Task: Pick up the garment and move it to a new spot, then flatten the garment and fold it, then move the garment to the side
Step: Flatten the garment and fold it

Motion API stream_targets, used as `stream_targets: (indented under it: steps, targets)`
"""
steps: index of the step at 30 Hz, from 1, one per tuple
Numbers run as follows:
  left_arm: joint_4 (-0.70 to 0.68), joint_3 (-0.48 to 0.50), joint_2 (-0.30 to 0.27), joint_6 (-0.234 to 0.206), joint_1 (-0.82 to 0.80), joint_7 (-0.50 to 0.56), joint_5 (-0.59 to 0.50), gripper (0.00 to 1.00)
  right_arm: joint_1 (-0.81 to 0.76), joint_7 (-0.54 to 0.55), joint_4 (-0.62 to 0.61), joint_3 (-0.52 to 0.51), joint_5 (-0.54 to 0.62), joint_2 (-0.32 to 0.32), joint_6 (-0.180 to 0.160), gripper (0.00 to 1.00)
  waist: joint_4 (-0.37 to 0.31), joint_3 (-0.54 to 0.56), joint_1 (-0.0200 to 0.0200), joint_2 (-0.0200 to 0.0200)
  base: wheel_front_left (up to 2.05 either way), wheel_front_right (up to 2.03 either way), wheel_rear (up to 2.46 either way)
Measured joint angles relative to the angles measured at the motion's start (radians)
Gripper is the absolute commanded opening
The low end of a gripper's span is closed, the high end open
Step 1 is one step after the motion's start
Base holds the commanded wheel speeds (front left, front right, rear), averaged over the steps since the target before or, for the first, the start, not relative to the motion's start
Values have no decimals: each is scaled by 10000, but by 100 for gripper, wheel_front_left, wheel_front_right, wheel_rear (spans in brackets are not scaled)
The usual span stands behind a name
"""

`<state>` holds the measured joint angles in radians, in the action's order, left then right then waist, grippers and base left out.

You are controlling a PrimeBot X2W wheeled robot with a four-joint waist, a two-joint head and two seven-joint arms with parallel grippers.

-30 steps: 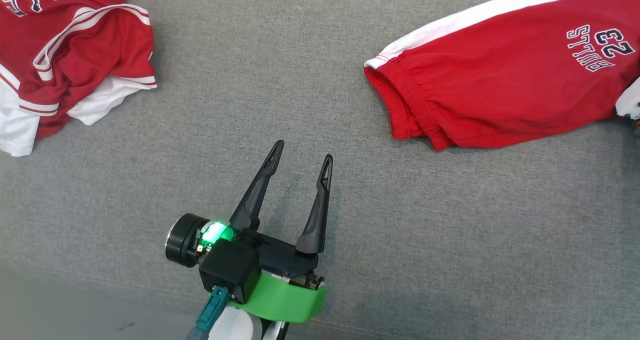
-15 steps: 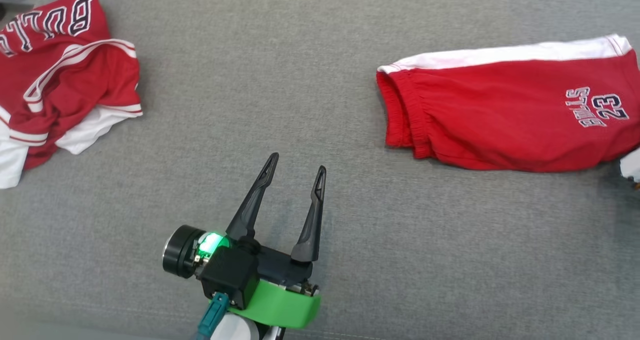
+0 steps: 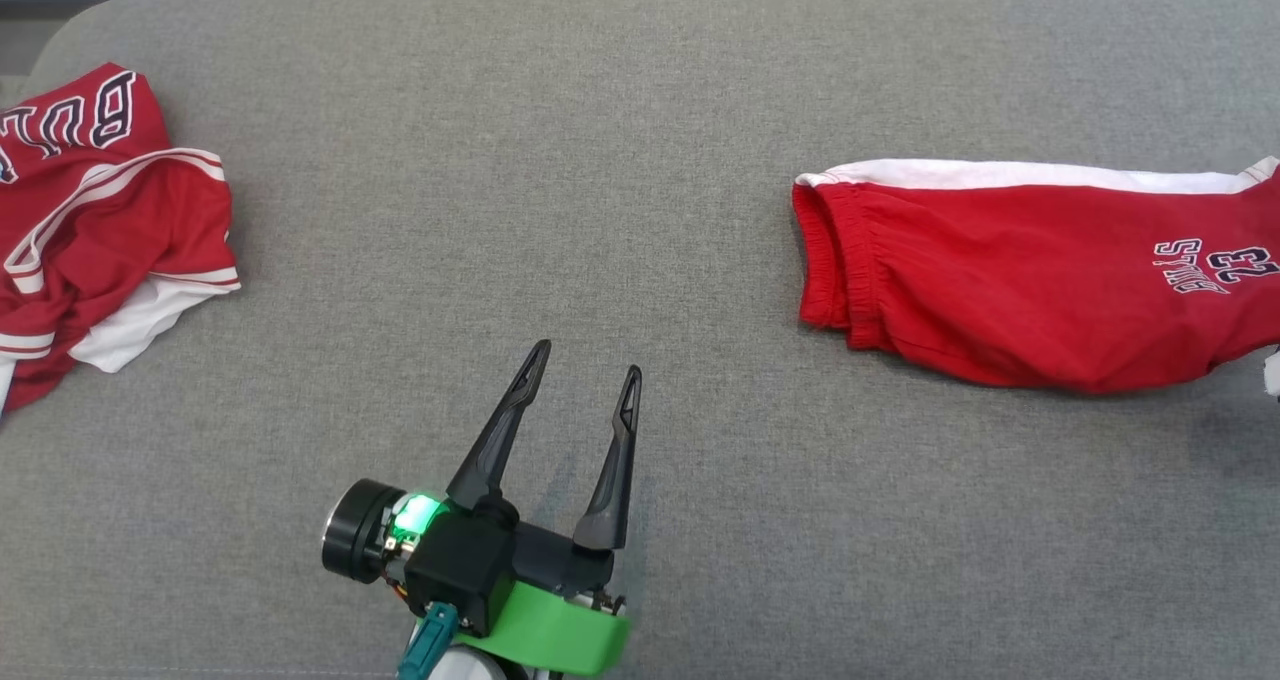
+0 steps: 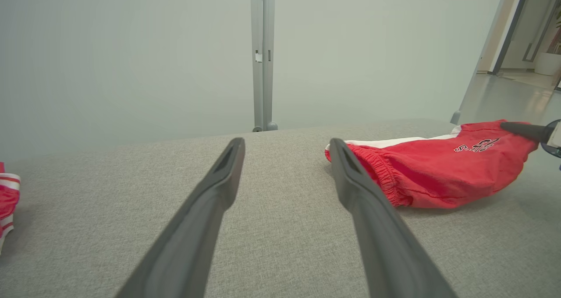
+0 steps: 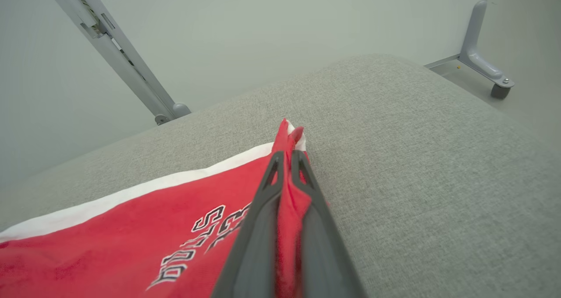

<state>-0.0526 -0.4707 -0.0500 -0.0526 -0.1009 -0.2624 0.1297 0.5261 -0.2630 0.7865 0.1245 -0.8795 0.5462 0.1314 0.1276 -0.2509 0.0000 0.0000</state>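
shorts: red, white side stripe, gathered waistband, at right | writing: "BULLS 23" | right end effector: clamped on hem corner | left end effector: wide open, empty

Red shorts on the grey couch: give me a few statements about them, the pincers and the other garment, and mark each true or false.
1. The right pincer is shut on an edge of the red shorts. True.
2. The left pincer grips the shorts' waistband. False: it is open, with only the grey surface between its fingers, well apart from the shorts.
3. The shorts carry the number 23 beside lettering. True.
4. The red jersey lies neatly folded on top of the shorts. False: it lies crumpled at the far left of the surface, apart from the shorts.
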Motion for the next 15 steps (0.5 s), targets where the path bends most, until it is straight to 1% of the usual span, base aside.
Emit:
stream_targets:
  steps: [3,6,11,15]
  targets:
    - [42,65,0,44,101,0,-25,100,-21,2,-512,-33,541,-150,-2,0,-36,123,0,0,0,0,0]
    - [65,109,0,44,130,0,-35,100,37,0,-1072,171,1108,-424,-2,0,-18,224,0,0,0,0,0]
    - [82,86,0,44,172,0,-42,100,403,0,-1781,903,2006,-988,-2,0,112,330,0,0,0,0,0]
    - [73,98,0,36,180,0,-42,100,704,0,-2113,1668,2443,-1432,-2,0,264,352,0,0,0,0,0]
